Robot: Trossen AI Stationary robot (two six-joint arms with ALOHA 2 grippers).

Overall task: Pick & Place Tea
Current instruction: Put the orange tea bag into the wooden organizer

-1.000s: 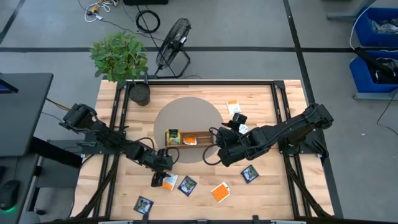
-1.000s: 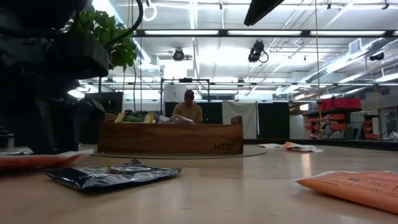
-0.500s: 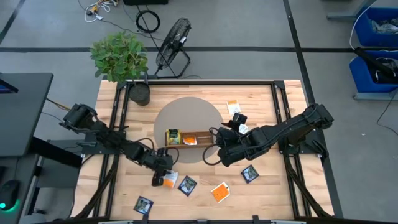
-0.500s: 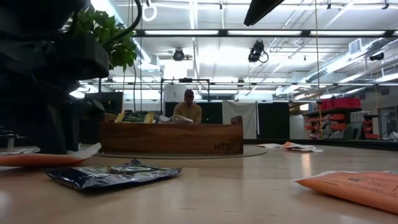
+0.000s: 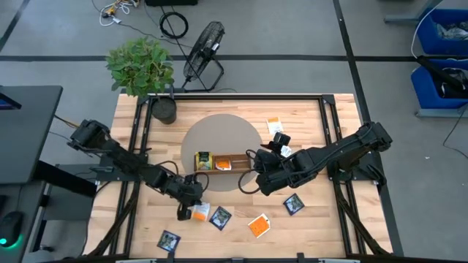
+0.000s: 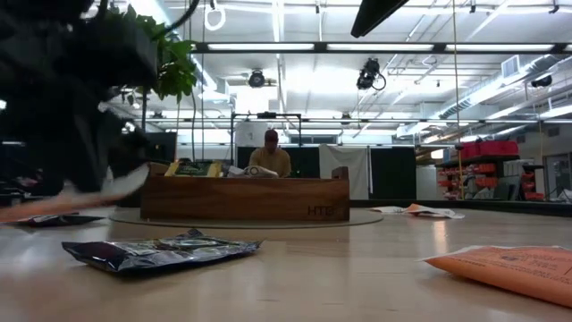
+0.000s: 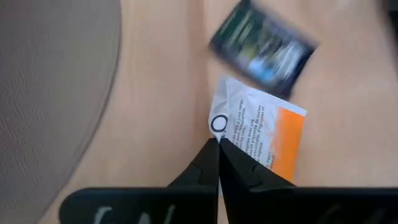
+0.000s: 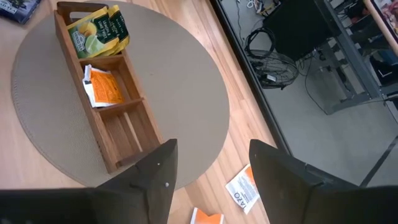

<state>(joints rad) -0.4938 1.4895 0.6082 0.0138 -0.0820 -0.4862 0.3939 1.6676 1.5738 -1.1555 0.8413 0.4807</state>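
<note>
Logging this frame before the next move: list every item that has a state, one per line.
left end effector: shut on the orange-and-white sachet, lifted off the table
right end effector: open, empty, above the mat
wooden tray: yellow-green sachets in the end slot, orange sachet in the next, third slot empty
navy sachet: flat on the table

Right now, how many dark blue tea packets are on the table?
3, along the front: left navy sachet, middle navy sachet, right navy sachet.
</note>
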